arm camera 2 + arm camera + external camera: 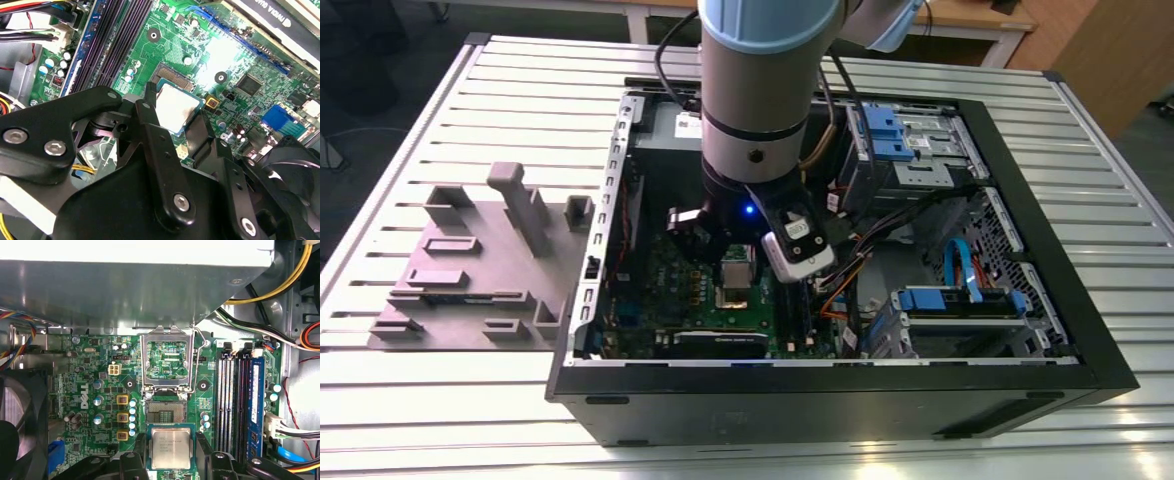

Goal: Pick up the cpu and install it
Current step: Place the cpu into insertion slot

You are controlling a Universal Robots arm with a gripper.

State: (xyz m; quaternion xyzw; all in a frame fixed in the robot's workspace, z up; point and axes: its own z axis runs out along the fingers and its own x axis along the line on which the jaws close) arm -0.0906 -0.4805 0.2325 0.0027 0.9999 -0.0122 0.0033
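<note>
The cpu (171,447), a small square chip with a silvery top and a green rim, sits between the black fingers (202,447) of my gripper (171,452), which is shut on it. It hangs just above the green motherboard (90,390), close beside the bare socket (165,412). The socket's shiny metal frame (166,360) is flipped up and open. The second wrist view shows the cpu (175,106) clamped from two sides, partly over the socket's contact field (170,76). In the exterior view the arm reaches down into the open computer case (854,385).
Long black memory slots (240,400) stand close beside the socket. Bundles of cables (280,280) and a metal box wall (125,285) crowd the space above. A black fan (17,430) sits nearby. Outside the case, a grey fixture block (480,270) lies on the slatted table (440,400).
</note>
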